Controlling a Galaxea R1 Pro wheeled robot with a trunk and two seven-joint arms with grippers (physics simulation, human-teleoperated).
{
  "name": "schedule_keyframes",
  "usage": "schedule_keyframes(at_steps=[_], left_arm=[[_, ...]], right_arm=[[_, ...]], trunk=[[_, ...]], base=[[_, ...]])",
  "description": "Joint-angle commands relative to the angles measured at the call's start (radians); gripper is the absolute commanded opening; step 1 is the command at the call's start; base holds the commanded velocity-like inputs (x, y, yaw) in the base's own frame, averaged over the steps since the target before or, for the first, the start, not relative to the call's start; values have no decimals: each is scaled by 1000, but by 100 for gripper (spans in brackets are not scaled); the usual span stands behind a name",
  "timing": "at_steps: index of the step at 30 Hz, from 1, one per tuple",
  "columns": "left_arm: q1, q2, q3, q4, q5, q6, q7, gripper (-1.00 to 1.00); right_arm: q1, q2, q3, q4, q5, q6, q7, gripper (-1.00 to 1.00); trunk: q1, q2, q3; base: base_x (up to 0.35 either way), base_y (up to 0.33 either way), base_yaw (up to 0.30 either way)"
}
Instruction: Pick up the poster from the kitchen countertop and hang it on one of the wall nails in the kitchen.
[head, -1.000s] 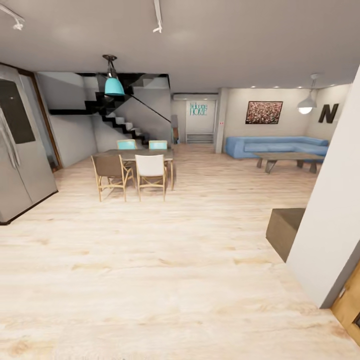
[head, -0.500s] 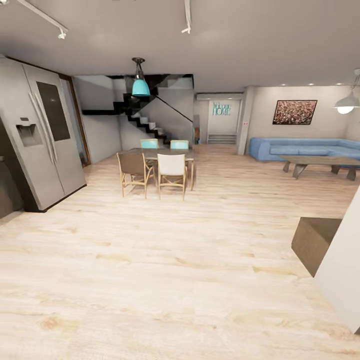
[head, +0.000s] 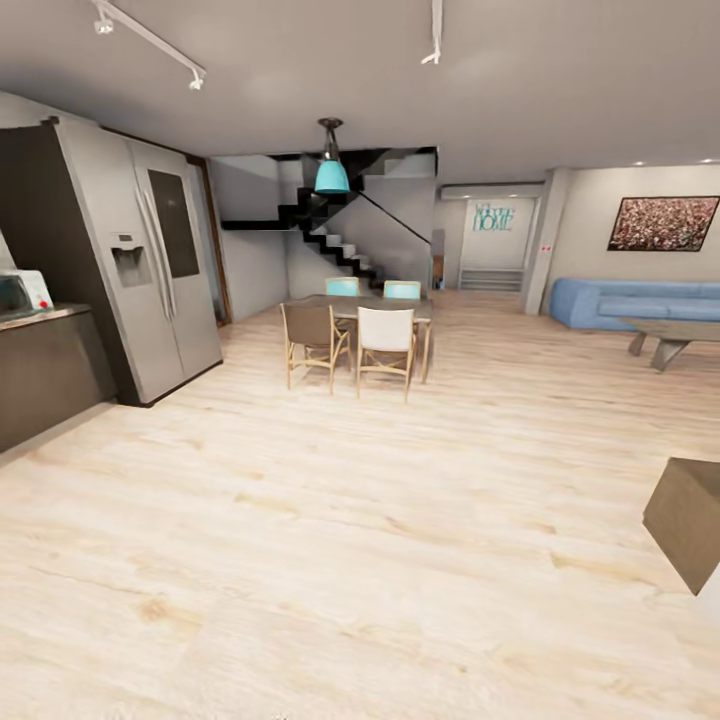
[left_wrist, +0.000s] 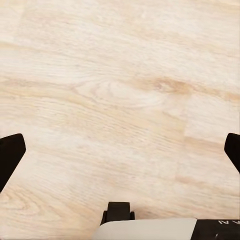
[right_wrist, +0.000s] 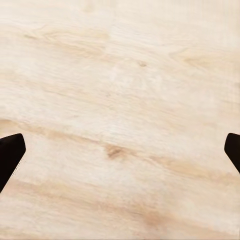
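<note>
Both claws hung spread wide and empty over the floor (head: 380, 560): left gripper (left_wrist: 120, 152), right gripper (right_wrist: 120, 152). The poster was not visible; the countertop's (head: 45, 316) end showed beside the fridge (head: 150, 270). Turning carelessly might clip the cabinet.

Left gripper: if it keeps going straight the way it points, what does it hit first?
The wooden floor. The left gripper points down at bare planks, its fingers spread wide with nothing between them. How far off the floor lies can't be judged.
</note>
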Motion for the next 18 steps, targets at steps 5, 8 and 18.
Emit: schedule_keyframes(at_steps=[5, 8, 18], left_arm=[[0, 0, 1, -1, 0, 1, 2, 100], [0, 0, 15, -2, 1, 1, 1, 100], [0, 0, 24, -3, 1, 1, 1, 100]], right_arm=[[0, -2, 1, 1, 0, -2, 3, 100], [0, -2, 1, 1, 0, -2, 3, 100], [0, -1, 0, 1, 0, -35, 1, 100]], trunk=[[0, 0, -2], [0, 0, -2], [0, 0, -2]], base=[[19, -1, 195], [196, -45, 121], [304, -123, 258]])
